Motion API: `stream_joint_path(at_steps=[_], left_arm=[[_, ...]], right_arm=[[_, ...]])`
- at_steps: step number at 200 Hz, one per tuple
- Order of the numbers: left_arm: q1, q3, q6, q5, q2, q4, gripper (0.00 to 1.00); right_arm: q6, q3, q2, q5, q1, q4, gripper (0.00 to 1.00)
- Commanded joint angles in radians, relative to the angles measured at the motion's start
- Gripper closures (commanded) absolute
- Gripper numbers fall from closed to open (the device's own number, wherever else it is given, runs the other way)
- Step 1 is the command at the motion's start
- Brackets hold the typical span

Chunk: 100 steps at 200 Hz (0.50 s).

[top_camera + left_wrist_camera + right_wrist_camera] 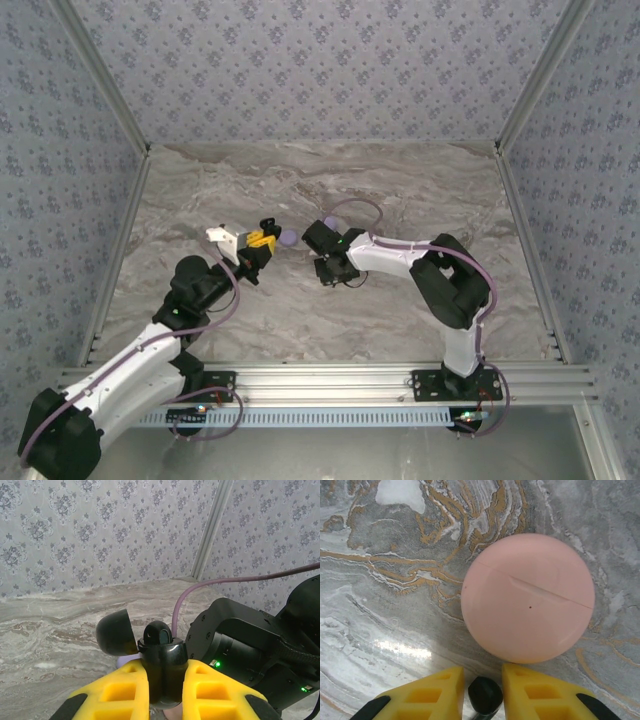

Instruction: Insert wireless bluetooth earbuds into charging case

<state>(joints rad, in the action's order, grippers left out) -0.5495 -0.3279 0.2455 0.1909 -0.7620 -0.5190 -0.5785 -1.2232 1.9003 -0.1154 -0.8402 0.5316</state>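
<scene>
At left, the left gripper (165,680) is pinching an open black charging case (162,667). Its lid (114,632) is tipping back, and one black earbud (157,634) appears to be sitting inside. At right, the right gripper (482,677) is closing around a second black bud (485,696) just beside a shut pink round case (527,597) lying on the marble table (380,605). The bud is sitting near the fingertips, so it is likely risking a slip or twist. The grippers are working near each other, so a nudge may be knocking the held case askew.
</scene>
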Motion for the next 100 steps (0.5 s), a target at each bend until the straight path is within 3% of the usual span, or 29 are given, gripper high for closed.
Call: stream_joint_path(at_steps=[1,55,100], left_arm=[[0.006,-0.031,0.008,0.013,-0.003,-0.033,1.0],[0.005,-0.033,0.015,0.029,-0.023,-0.047,1.0],[0.004,-0.06,0.045,0.101,-0.082,-0.087,1.0]], right_arm=[[0.01,0.017,-0.019,0.025,-0.005,0.043,0.75],[0.041,0.058,-0.119,-0.011,-0.007,0.037,0.78],[0.127,0.082,-0.34,-0.081,-0.001,0.019,0.77]])
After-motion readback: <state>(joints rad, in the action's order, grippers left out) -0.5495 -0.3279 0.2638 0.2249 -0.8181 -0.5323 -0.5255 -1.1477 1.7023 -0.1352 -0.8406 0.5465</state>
